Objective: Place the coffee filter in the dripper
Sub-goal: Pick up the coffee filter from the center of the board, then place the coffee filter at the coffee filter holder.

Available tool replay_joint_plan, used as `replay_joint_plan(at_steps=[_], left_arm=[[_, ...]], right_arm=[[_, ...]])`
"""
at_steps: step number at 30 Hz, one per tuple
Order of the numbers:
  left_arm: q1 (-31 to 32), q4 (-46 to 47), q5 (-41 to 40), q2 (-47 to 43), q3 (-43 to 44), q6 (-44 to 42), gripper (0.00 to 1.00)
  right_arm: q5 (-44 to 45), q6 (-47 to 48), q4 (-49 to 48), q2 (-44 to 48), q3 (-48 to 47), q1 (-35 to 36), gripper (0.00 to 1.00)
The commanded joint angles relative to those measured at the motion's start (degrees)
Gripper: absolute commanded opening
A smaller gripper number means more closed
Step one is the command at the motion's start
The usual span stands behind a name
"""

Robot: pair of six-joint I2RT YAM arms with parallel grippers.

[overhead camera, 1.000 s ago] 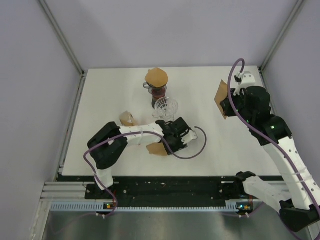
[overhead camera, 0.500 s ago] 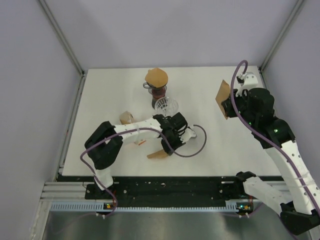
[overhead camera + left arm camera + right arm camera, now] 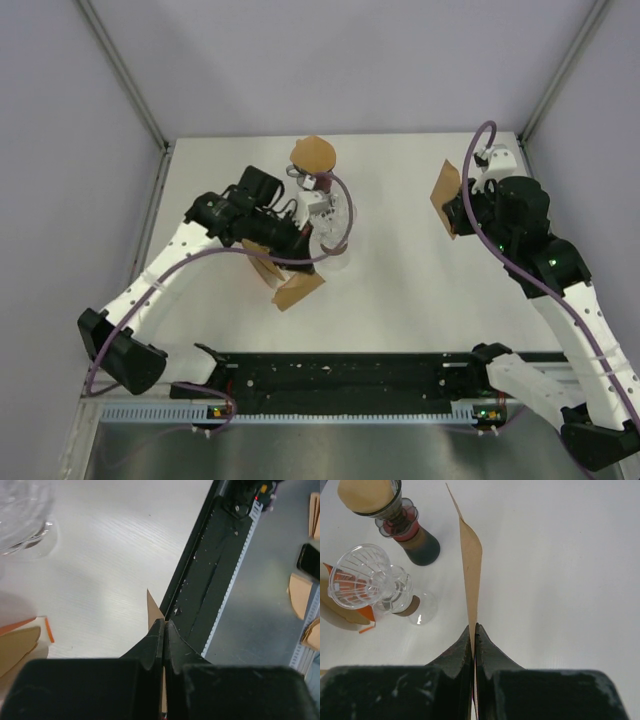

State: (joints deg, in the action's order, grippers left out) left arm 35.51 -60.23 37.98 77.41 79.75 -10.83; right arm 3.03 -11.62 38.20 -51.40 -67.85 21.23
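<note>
Just nearside of the clear dripper [image 3: 338, 222], the left hand [image 3: 285, 270] is pinched tight on a brown paper filter [image 3: 297, 290] whose length points away from the dripper, toward the near edge of the surface [image 3: 400, 280]. Well right of the dripper, the right hand [image 3: 457, 215] clamps a 2nd filter [image 3: 444, 197] edge-up, so the left is nearer.

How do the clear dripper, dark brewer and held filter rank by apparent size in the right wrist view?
1. clear dripper and dark brewer: alike, no ranking.
2. held filter: edge-on, a thin strip, though nearest.
</note>
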Motion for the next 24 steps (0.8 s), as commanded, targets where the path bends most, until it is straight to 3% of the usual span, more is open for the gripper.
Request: replay_joint_plan(at_steps=[1,4,8,10,20,24], left_arm=[[-10.87,-0.61,8.25,-3.4,3.4,5.98,0.0],[-18.08,8.68,3.89,-7.17,2.0,16.5,0.0],[-21.62,20.67,-16.65,-11.14,-2.22,29.09,0.0],[-21.71,24.17,-22.04,-11.31,-4.41,32.44,0.0],[-19.78,38.51,-44.81,-12.54,-16.63,38.6,0.0],[-18.72,42.02,-47.99,-13.68,-20.32,38.87,0.0]], right_arm=[[-1.18,-0.69,-1.9,0.16,-1.75,-0.14,0.0],[-1.44,-0.86,-1.9,-0.02,-2.37,-0.23,0.0],[-1.97,-1.39,-1.9,-0.46,-3.25,-0.14,0.0],[-2.5,-1.57,-1.9,-0.98,-3.77,-0.14,0.0],[-5.75,-4.11,-2.51,-2.3,-4.75,-0.23,0.0],[-6.72,-5.08,-2.95,-2.57,-4.04,-0.14,0.0]])
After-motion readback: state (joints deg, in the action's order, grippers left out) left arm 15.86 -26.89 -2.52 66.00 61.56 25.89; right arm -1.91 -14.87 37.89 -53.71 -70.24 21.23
